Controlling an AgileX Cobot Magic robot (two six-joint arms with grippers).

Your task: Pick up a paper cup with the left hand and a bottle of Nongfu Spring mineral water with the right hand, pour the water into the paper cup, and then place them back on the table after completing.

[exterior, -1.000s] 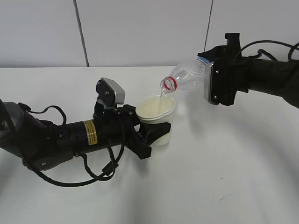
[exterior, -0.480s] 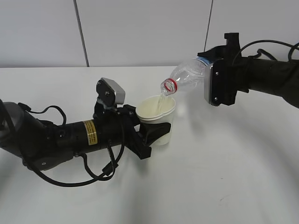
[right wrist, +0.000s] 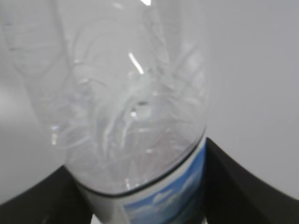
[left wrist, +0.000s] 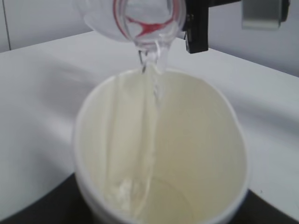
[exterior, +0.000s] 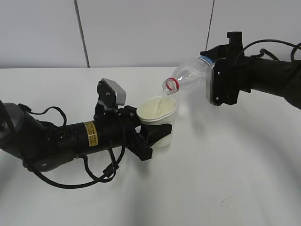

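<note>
Pouring: right gripper (exterior: 214, 70) clamps tilted Nongfu Spring bottle (exterior: 190, 77), water (exterior: 162, 101) streaming into paper cup (exterior: 158, 120) gripped by left gripper (exterior: 153, 136)

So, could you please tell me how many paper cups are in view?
1: the paper cup sits in the left hand, under the tilted bottle's mouth. No others are visible.
</note>
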